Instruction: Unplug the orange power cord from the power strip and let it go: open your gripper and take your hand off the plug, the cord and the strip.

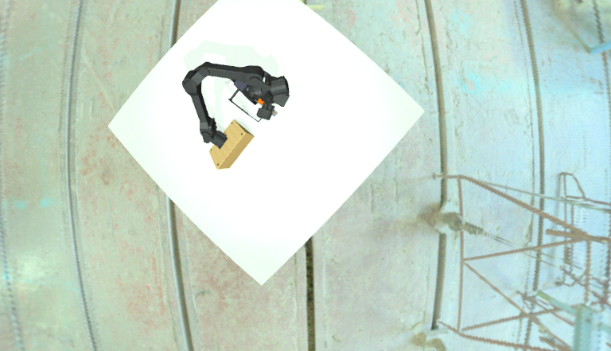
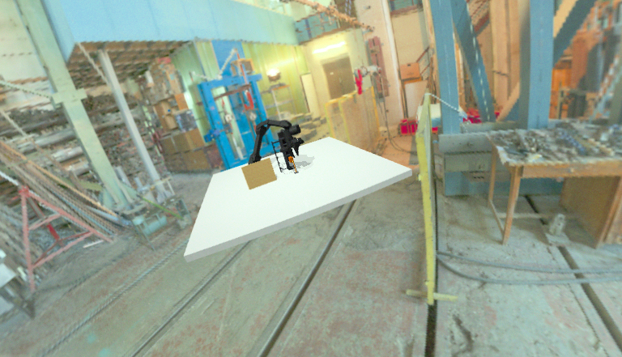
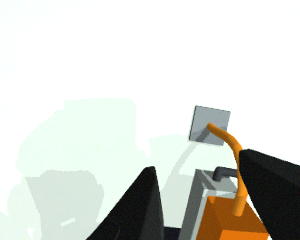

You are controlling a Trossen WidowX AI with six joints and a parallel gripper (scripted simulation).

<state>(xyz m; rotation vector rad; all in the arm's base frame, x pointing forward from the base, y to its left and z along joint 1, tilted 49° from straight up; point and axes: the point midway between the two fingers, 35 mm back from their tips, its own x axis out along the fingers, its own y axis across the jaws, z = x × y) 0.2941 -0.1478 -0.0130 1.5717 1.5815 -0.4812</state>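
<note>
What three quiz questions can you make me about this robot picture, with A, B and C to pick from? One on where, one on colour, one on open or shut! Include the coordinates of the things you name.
1. Where does the orange cord [image 3: 232, 140] run from the plug [image 1: 260, 101] [image 2: 291, 159] [image 3: 230, 220]?
A) To the big block
B) To a grey square [image 1: 274, 113] [image 3: 210, 126]
C) Off the table

2. What colour is the big block [image 1: 231, 144] [image 2: 259, 174]?
A) Tan
B) Blue
C) Pink

3. How is the gripper [image 2: 296, 153] [image 3: 198, 168]?
A) Shut tight
B) Gripping the block
C) Open

Answers:
1 B: the wrist view shows the cord meeting the square.
2 A: its sides look tan from above and outside.
3 C: the wrist view shows a gap between its fingertips.
</note>
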